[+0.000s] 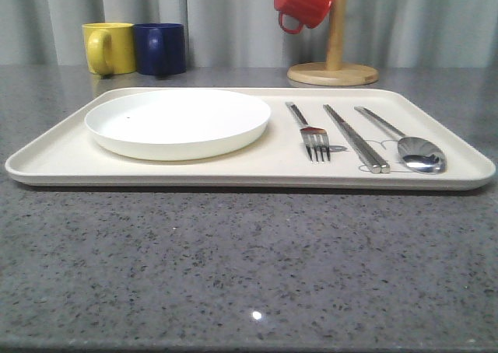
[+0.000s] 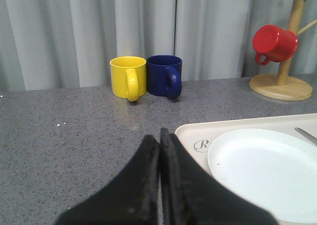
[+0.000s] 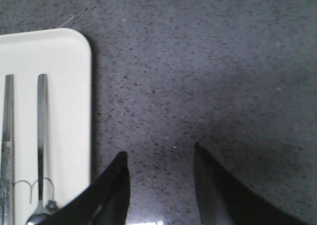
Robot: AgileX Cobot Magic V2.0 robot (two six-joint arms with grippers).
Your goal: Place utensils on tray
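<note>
Cream tray [image 2: 188,132] with a grey script "R" beside white plate [image 2: 267,170]

Tray [image 1: 54,162] lies flat on grey speckled table [image 1: 233,267]. On its left half: white plate [image 1: 177,123]. On its right half, side by side and apart, handles pointing away from camera: fork [image 1: 310,132], then chopsticks [image 1: 356,138] as a touching pair, then spoon [image 1: 405,141] at far right. Behind tray: yellow mug [image 1: 109,47] touching blue mug [image 1: 159,48]; red mug [image 1: 304,1] hangs on wooden mug tree [image 1: 334,61].
</note>
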